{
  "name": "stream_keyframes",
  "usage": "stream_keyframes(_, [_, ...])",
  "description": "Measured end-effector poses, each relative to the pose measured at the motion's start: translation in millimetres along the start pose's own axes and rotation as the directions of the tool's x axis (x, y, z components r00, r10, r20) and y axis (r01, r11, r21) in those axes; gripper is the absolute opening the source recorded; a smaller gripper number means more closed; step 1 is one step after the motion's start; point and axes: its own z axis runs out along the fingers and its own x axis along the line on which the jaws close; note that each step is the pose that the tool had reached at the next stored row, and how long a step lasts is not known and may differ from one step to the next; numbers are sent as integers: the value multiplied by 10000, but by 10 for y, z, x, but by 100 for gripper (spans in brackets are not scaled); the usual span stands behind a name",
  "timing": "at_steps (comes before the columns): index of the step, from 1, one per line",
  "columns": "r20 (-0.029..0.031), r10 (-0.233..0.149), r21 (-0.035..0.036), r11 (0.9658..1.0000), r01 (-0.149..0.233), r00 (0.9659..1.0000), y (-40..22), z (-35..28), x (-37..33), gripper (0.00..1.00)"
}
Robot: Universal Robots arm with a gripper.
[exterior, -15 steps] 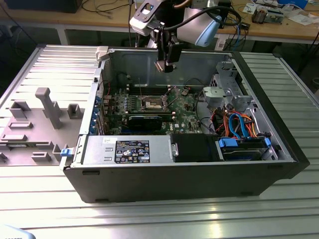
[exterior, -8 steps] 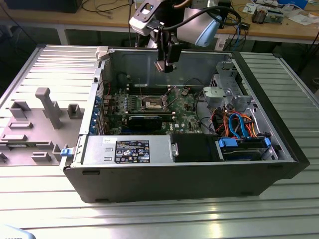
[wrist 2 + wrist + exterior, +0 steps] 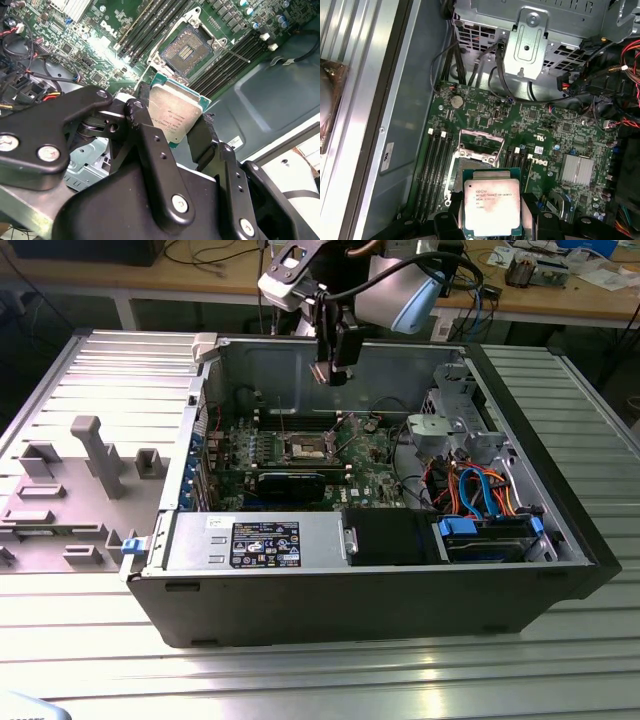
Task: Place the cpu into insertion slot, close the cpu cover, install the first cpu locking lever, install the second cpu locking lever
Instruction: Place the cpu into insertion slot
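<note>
The small flat square cpu (image 3: pixel 175 116) with its dull silver-grey top sat clamped between the fingers (image 3: pixel 202 137) of the black gripper (image 3: pixel 171 122), apart from and above the square silver-rimmed insertion slot (image 3: pixel 186 50); the thin silver cpu cover (image 3: pixel 481 145) stood raised on the green circuit board (image 3: pixel 540 115) inside the open black computer case (image 3: pixel 350 590).

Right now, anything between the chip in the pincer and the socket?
Nothing. In the second wrist view the chip, held in the pincer, hangs over the open socket with bare air between.
</note>
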Motion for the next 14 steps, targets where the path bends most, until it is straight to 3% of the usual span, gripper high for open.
stream_keyframes(14, [20,459,5,9989,-459,9989,0,2,0,55])
